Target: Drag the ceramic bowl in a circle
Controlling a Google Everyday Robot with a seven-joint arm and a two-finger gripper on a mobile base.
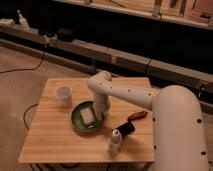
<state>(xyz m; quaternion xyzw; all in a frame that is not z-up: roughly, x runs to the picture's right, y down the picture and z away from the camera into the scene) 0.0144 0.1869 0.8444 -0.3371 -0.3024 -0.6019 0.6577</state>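
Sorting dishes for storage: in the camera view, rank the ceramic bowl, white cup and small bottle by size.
1. ceramic bowl, gripper shut on its right rim.
2. white cup and small bottle: look alike; bottle sits nearer, so unranked.

1 camera, high behind arm, facing down; fingers at ceramic bowl rim.

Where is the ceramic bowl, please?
In the camera view, the ceramic bowl sits centrally on the table, beside the white cup, the gripper shut on its right rim.
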